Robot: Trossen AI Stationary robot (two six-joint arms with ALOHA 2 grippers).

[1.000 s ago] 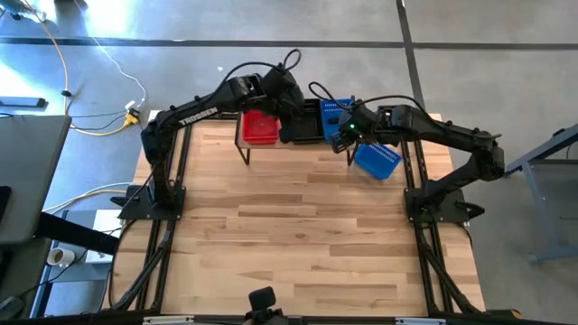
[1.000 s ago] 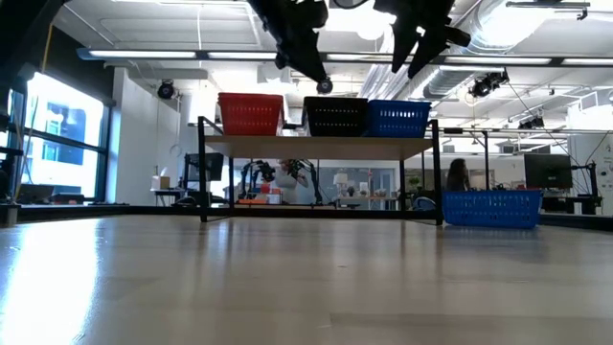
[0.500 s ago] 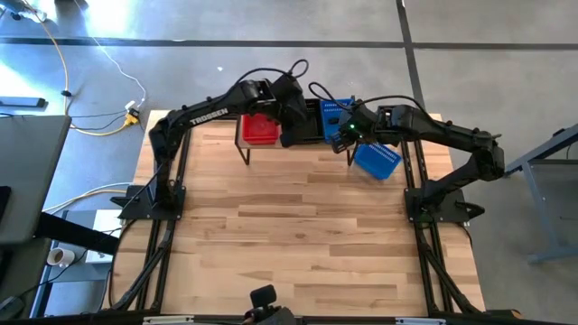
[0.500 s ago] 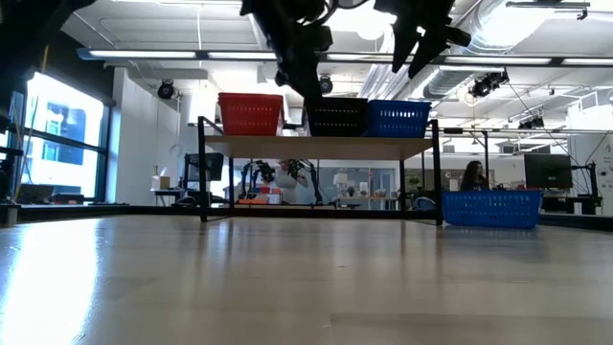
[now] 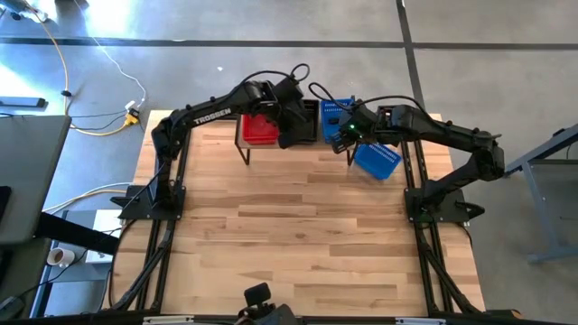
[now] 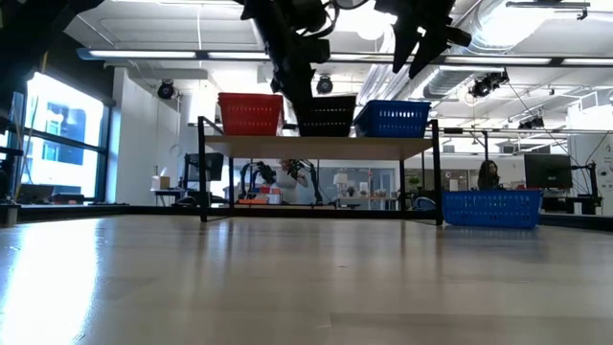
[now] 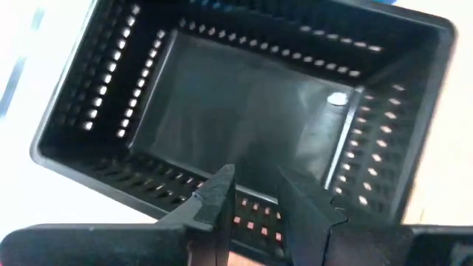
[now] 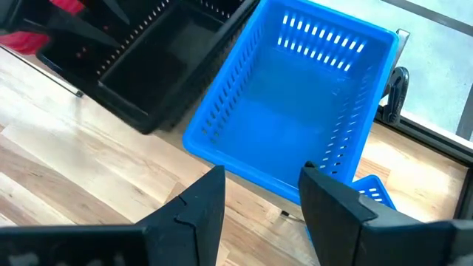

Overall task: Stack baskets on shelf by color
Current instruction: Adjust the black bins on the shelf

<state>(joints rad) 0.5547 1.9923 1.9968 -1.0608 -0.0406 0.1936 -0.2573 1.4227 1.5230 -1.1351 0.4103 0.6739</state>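
A red basket, a black basket and a blue basket stand in a row on the shelf at the table's far edge. The black and blue ones sit askew. My left gripper is low over the black basket, its fingers parted at the wall nearest it. My right gripper hangs open above the near rim of the shelf's blue basket, touching nothing. A second blue basket rests on the tabletop at the far right. My left gripper reaches over the rim of the black basket's nearest wall, slanting down from the near left. That wall runs across both fingers, not between them, so nothing is pinched. The basket stands on the shelf, tipped and skewed. Whether the fingertips press on it is hidden by the fingers.
The shelf's thin black legs stand on the wooden tabletop, which stretches wide toward the near edge. The two arms are close together over the shelf's middle and right part. A person shows in the room behind.
My left gripper has come down toward the black basket and tipped more steeply downward. The black basket, level before, now sits shifted toward the red one and tilted. The blue basket beside it has gone askew too.
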